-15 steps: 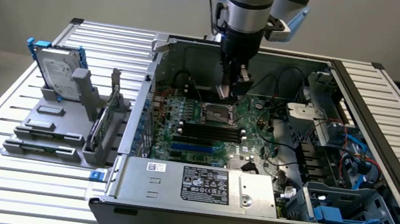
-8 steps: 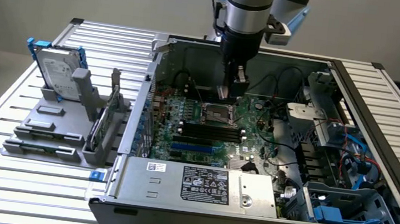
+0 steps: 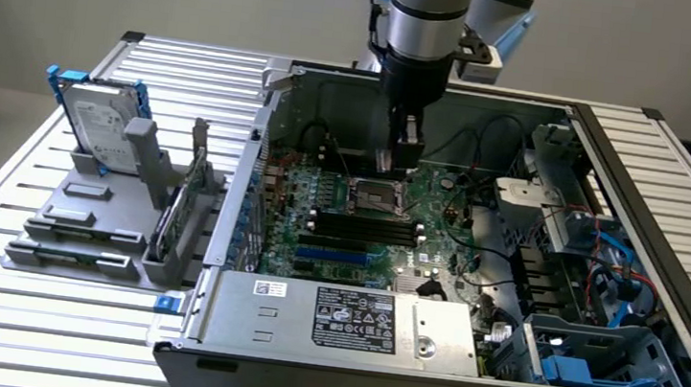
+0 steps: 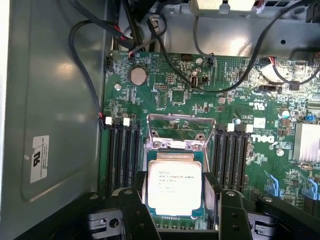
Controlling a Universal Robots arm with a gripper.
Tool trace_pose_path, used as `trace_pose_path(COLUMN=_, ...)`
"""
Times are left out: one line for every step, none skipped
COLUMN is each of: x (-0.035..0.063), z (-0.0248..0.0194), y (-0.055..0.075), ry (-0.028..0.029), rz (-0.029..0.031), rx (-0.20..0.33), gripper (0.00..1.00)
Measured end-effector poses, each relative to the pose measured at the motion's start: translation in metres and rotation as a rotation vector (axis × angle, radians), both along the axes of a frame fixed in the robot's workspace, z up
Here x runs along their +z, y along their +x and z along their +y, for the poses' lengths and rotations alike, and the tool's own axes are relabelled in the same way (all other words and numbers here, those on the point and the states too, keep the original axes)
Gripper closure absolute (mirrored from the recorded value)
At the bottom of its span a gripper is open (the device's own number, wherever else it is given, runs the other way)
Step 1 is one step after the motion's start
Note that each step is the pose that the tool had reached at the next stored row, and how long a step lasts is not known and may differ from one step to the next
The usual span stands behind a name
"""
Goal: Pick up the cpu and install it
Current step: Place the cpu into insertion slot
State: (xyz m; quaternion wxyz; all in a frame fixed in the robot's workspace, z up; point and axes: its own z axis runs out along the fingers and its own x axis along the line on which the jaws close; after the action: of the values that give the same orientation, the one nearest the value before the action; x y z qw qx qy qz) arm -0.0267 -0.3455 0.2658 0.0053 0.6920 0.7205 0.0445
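The cpu [image 4: 174, 187], a small square chip with a silver-grey printed top, sits between my gripper's two black fingers [image 4: 136, 207], which are closed against its sides. My gripper [image 4: 176, 210] holds it flat, a little above the motherboard. Just beyond the chip lies the cpu socket with its metal frame [image 4: 182, 131] swung open. In the exterior view my gripper [image 3: 397, 163] hangs straight down inside the open computer case, slightly above the dark square socket [image 3: 371, 196].
Black memory slots [image 4: 122, 155] flank the socket on both sides. Loose cables [image 4: 150, 35] cross the board behind it. The power supply [image 3: 346, 317] fills the case front. A grey fixture [image 3: 93, 215] holding a hard drive [image 3: 103, 120] stands at the exterior view's left.
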Motion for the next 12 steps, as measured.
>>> trace_pose_path(x=-0.0008, z=0.0002, y=0.0, ry=0.0, rz=0.0001, rx=-0.009, gripper=0.45)
trace_pose_path(x=-0.0016, z=0.0005, y=-0.001, ry=-0.0002, rz=0.0002, rx=-0.016, gripper=0.45)
trace_pose_path(x=-0.0024, z=0.0009, y=-0.002, ry=-0.0004, rz=0.0003, rx=-0.022, gripper=0.45)
trace_pose_path(x=-0.0035, z=0.0015, y=-0.003, ry=-0.0007, rz=0.0002, rx=-0.026, gripper=0.45)
trace_pose_path(x=-0.0046, z=0.0023, y=-0.005, ry=-0.001, rz=0.0003, rx=-0.029, gripper=0.45)
trace_pose_path(x=-0.0056, z=0.003, y=-0.008, ry=-0.0011, rz=0.0002, rx=-0.032, gripper=0.45)
trace_pose_path(x=-0.007, z=0.0036, y=-0.01, ry=-0.0014, rz=0.0002, rx=-0.035, gripper=0.45)
trace_pose_path(x=-0.0085, z=0.0037, y=-0.014, ry=-0.0017, rz=0.0002, rx=-0.037, gripper=0.45)
trace_pose_path(x=-0.0103, z=0.0037, y=-0.017, ry=-0.0017, rz=-0.0003, rx=-0.038, gripper=0.45)
trace_pose_path(x=-0.012, z=0.0037, y=-0.021, ry=-0.0017, rz=-0.0012, rx=-0.039, gripper=0.45)
trace_pose_path(x=-0.0136, z=0.0037, y=-0.024, ry=-0.0017, rz=-0.0025, rx=-0.039, gripper=0.45)
trace_pose_path(x=-0.015, z=0.0037, y=-0.026, ry=-0.0017, rz=-0.0051, rx=-0.039, gripper=0.45)
